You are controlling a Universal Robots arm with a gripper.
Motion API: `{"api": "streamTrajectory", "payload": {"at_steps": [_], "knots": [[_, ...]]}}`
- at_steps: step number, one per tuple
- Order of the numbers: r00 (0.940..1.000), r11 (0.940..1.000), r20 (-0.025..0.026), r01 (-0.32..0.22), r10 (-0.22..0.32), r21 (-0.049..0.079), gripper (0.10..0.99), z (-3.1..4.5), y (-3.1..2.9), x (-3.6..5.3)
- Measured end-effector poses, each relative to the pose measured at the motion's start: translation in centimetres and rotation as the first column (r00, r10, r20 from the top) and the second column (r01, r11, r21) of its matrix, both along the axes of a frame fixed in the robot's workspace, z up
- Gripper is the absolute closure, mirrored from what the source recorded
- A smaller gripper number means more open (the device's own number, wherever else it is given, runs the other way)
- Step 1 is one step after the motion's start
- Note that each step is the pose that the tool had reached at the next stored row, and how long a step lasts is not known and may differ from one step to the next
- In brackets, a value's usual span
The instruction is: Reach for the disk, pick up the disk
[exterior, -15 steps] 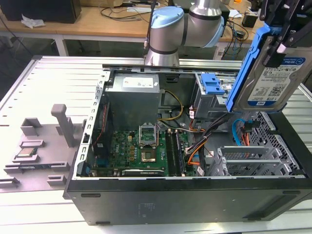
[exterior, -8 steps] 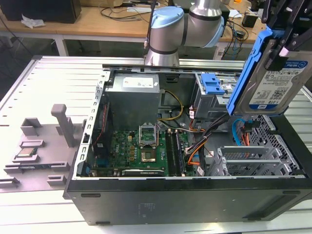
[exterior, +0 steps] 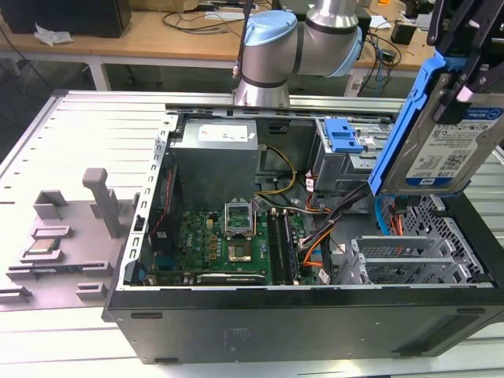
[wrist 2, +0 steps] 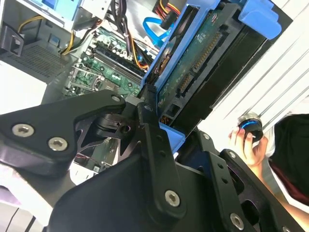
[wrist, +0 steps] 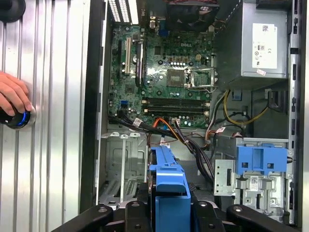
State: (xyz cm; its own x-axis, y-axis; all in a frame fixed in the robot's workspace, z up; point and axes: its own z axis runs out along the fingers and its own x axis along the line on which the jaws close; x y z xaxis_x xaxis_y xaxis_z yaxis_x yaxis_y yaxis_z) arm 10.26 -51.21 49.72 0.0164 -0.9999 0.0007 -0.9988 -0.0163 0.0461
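Observation:
The disk [exterior: 450, 146], a silver hard drive with a white-and-blue label and a bright blue side bracket [exterior: 400, 126], hangs tilted in the air above the open computer case's drive bay at the exterior view's right. My gripper [exterior: 459, 75] is shut on its upper end, the black fingers clamping both sides. In the second wrist view the disk's circuit-board underside [wrist 2: 203, 63] runs away from my gripper [wrist 2: 157, 123]. The first wrist view shows the blue bracket's end [wrist: 169, 191] held edge-on in my gripper [wrist: 169, 215], above the case interior.
The open black computer case [exterior: 315, 315] holds a green motherboard [exterior: 228, 244], a grey power supply [exterior: 216, 153], loose cables and a blue ridged latch [exterior: 344, 135]. A small processor chip [exterior: 43, 246] sits on a grey fixture at the exterior view's left. A hand [wrist: 13, 94] rests on a knob.

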Motion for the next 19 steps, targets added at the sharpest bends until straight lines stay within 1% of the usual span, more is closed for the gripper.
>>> {"api": "streamTrajectory", "payload": {"at_steps": [4,6,7,11,13,15,19], "knots": [[1.0,1.0,-0.0001,0.0,0.0,0.0,0.722,-0.14,-0.91,0.0],[1.0,1.0,0.0,0.0,0.0,0.0,0.722,-0.23,-1.65,-0.01],[1.0,1.0,0.0,0.0,0.0,0.0,0.722,-0.29,-2.14,-0.01],[1.0,1.0,-0.0001,0.0,0.0,0.0,0.722,-0.45,-2.88,-0.02],[1.0,1.0,0.0,0.0,0.0,0.0,0.722,-0.5,-3.05,-0.01],[1.0,1.0,-0.0001,0.0,0.0,0.0,0.722,-0.6,-3.4,-0.01],[1.0,1.0,0.0,0.0,0.0,0.0,0.722,-0.71,-3.79,-0.01]]}}
